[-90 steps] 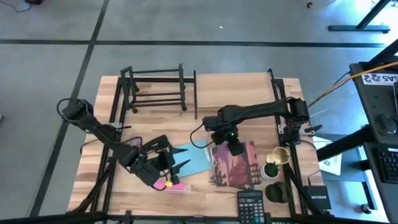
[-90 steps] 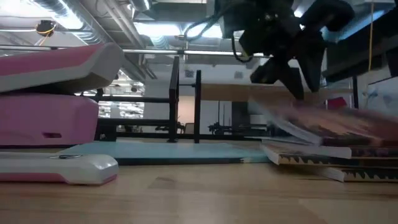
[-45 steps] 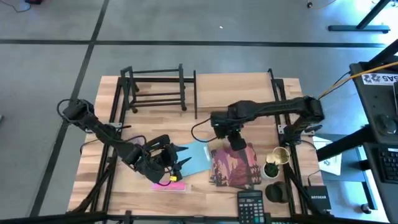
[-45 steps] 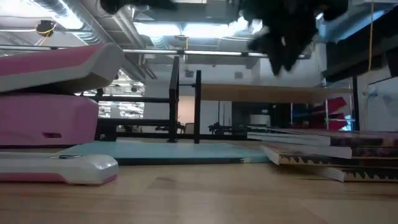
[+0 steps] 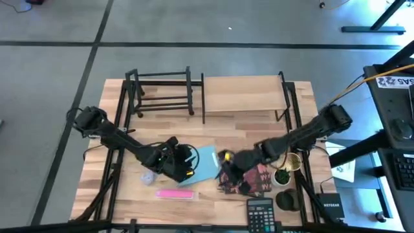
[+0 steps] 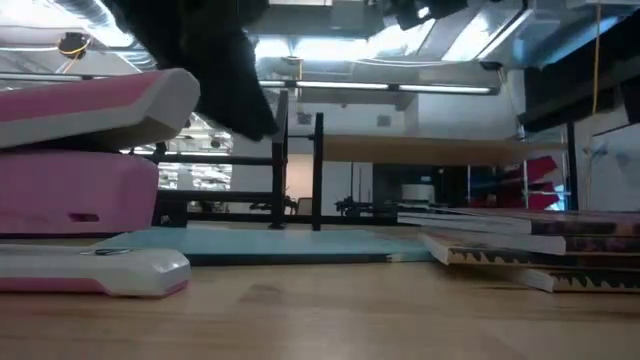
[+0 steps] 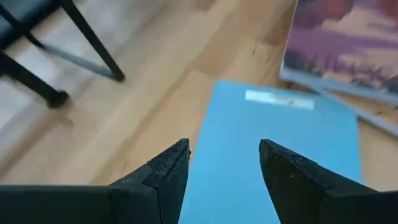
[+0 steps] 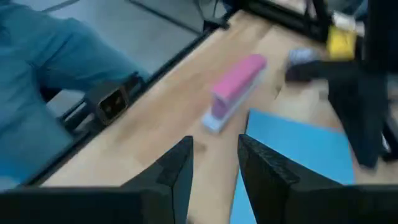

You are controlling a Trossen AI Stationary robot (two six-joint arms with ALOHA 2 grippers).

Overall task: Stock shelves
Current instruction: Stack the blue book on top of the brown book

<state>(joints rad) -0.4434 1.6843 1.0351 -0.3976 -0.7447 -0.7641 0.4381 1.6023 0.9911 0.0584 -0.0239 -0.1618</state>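
L pincer (image 5: 191, 160) hovers over the blue folder (image 5: 202, 164) near tabletop (image 5: 246, 123) centre, fingers (image 7: 163, 177) spread, nothing betw. them. R pincer (image 5: 223, 173) hovers high over the edge of the purple book stack (image 5: 255, 178), fingers (image 8: 177, 171) apart w/ a narrow gap, empty. Pink stapler (image 5: 174, 193) lies just in front of the folder. Black bar rack (image 5: 162, 90) stands at the back left; light wood shelf (image 5: 242, 94) beside it at back centre-right, top board bare. Calculator (image 5: 260, 211) at front edge.

2 dark jointed arms, black cabling, matte black wedge fingers (image 7: 166, 177)
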